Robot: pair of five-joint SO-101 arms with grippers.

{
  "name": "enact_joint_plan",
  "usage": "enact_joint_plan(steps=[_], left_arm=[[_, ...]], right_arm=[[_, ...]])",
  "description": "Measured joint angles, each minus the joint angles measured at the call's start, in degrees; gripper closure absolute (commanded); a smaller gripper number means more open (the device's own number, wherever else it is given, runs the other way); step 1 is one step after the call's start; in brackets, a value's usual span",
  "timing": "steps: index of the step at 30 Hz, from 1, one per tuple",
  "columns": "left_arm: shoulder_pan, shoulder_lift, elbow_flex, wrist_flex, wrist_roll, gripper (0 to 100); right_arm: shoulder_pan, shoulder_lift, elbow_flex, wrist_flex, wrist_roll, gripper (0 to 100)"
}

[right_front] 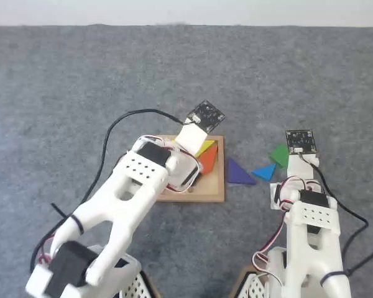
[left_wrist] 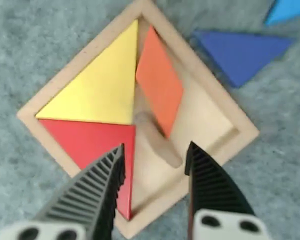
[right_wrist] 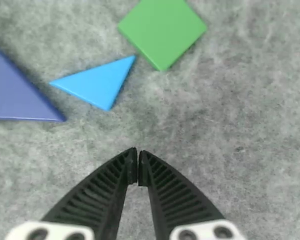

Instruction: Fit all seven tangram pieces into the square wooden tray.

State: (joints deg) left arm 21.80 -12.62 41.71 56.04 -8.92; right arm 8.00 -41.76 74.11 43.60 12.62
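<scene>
While three pieces sit in the tray (right_front: pixel 219 196) and three lie loose on the table (right_front: pixel 62 81), the high view sets the loose ones at the tray's 3 o'clock: the dark blue triangle (right_front: pixel 238 172) just beside the rim, the light blue triangle (right_front: pixel 265 172) next out and the green square (right_front: pixel 278 154) farthest. The left arm (right_front: pixel 121 198) hangs over the tray, and the right arm (right_front: pixel 308 217), at 4 o'clock of the loose pieces, looks the nearer one to fetch them. From the left wrist, the left end effector (left_wrist: pixel 154 161) is spread open and empty above the tray, which holds a yellow triangle (left_wrist: pixel 100 87) and a red triangle (left_wrist: pixel 92 140) meeting edge to edge, with an orange piece (left_wrist: pixel 160 87) along the yellow one's other side. Bare floor (left_wrist: pixel 207 117) remains beyond the orange piece, toward the dark blue triangle. From the right wrist, the right end effector (right_wrist: pixel 138 167) is pinched closed on nothing above bare table. The light blue triangle lies ahead of it, near but apart, its long edge slanting across the fingers' line, so the wrist would likely need to turn. The green square lies farther ahead.
</scene>
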Motion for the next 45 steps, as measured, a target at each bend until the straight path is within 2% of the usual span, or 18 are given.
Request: enact_joint_plan(steps=[20,34,45], left_arm=[[-7.7,4.2,0.1,-1.8,-3.9,81],[-8.5,4.2,1.6,-1.9,-4.0,84],[-8.5,4.2,6.9,-6.4,-5.3,84]], right_arm=[[0.0,0.0,0.0,0.0,0.0,99.2],[0.0,0.0,0.0,0.0,0.0,99.2],[0.0,0.0,0.0,0.0,0.0,99.2]])
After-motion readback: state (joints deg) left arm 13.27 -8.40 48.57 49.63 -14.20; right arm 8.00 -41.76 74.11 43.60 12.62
